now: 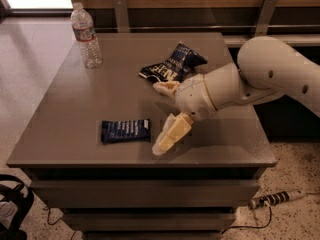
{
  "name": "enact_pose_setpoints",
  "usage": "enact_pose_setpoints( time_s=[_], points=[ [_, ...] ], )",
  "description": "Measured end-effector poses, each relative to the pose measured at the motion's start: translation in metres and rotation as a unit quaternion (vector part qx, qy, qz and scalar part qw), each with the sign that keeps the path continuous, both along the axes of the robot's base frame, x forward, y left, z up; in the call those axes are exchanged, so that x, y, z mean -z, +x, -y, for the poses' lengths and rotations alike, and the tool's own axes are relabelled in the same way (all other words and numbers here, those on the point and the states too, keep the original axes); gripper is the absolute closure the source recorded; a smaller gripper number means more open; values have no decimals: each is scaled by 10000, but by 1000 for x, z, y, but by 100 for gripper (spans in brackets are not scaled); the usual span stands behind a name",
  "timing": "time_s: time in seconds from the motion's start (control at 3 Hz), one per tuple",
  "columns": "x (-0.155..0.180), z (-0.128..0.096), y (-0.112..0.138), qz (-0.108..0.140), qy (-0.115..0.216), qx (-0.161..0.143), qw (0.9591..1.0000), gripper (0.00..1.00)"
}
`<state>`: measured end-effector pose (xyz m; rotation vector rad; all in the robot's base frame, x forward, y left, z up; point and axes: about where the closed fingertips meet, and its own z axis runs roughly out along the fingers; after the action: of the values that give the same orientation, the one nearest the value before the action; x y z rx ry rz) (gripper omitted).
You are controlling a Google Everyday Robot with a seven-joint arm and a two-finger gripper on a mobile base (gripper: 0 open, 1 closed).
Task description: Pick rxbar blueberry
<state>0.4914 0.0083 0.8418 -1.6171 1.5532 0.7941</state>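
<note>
The rxbar blueberry is a flat dark-blue wrapper with white lettering, lying near the front edge of the grey table. My gripper hovers just right of the bar, low over the table. It is open and empty. One cream finger points down toward the front edge close to the bar's right end, and the other finger reaches toward the snack bag. The white arm comes in from the right.
A puffy dark-blue snack bag lies behind the gripper at the table's middle back. A clear water bottle stands at the back left. A power strip lies on the floor at the right, and a dark bag at the lower left.
</note>
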Motion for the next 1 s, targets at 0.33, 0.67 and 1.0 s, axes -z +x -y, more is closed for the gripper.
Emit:
enact_pose_setpoints(
  time_s=[0.33, 0.67, 1.0],
  points=[
    [0, 0, 0, -3, -3, -6, 10000, 0],
    [3, -3, 3, -114, 41, 15, 9999, 0],
    [18, -12, 5, -249, 106, 104, 9996, 0]
  ],
)
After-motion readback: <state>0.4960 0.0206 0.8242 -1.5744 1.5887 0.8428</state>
